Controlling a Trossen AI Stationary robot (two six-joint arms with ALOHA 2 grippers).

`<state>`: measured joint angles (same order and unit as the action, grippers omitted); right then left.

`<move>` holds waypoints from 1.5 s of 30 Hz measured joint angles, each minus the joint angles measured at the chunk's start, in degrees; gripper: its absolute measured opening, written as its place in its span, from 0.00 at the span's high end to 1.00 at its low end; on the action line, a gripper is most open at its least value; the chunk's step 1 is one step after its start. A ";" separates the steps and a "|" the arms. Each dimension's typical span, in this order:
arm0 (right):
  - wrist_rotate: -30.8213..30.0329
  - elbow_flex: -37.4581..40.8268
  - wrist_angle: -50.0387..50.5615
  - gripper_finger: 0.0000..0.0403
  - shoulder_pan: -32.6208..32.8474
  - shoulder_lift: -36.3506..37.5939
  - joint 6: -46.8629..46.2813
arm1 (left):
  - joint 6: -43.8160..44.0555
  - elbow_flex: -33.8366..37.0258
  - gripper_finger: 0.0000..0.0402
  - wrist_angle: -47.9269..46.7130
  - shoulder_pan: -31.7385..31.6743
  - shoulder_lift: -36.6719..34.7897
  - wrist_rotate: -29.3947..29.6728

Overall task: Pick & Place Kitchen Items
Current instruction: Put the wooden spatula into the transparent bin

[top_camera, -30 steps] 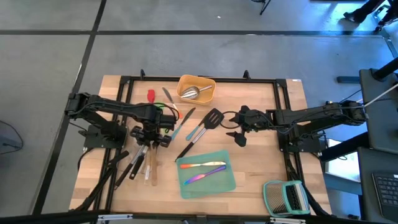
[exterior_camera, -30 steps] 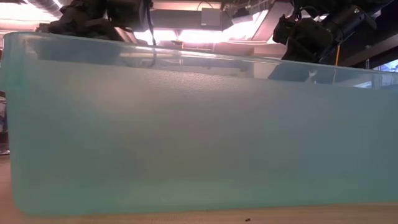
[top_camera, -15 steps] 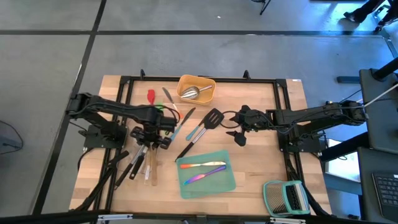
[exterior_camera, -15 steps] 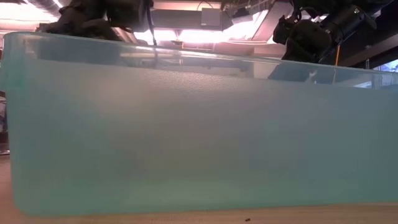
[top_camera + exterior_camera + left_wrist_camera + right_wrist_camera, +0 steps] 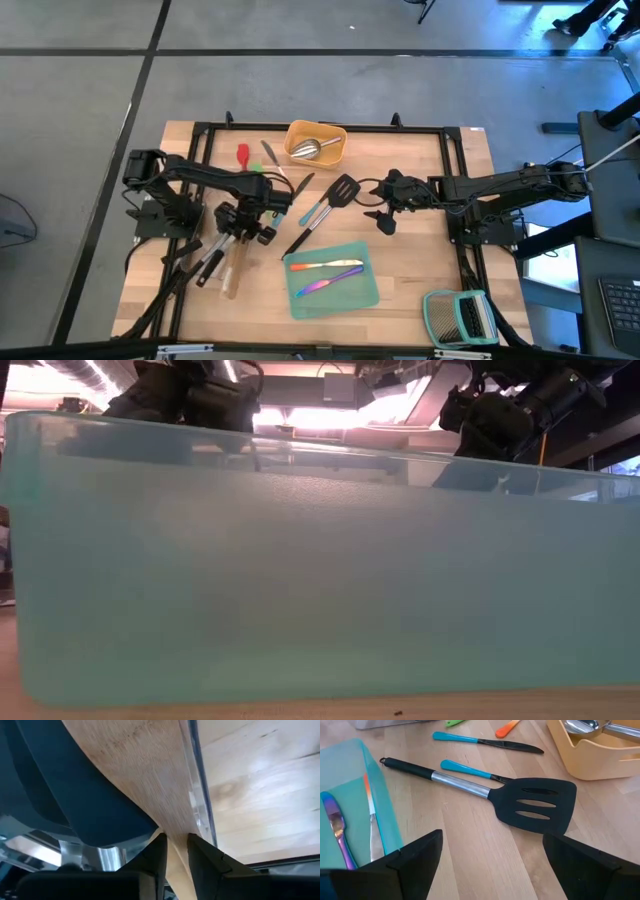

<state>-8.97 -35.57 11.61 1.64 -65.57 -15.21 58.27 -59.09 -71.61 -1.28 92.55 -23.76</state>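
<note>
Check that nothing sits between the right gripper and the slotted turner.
Nothing visible does. The right gripper hovers open beside the slotted turner, and only bare table lies between them. The blue-handled knife lies behind the turner's handle, and the teal tray is off to one side.

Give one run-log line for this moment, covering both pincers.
left pincer: shut on wooden spoon | right pincer: open, near slotted turner | phase: pick

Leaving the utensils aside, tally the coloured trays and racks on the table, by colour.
Yellow tray: 1
Teal tray: 1
Green-framed rack: 1
Total: 3
</note>
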 joint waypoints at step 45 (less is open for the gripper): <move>-0.50 0.00 1.10 0.14 -0.14 -0.01 -0.47 | 15.66 -9.84 0.92 -0.04 23.18 -5.51 2.81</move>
<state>-9.47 -35.57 12.70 1.50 -65.58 -15.68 73.93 -68.93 -71.66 21.89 87.05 -20.94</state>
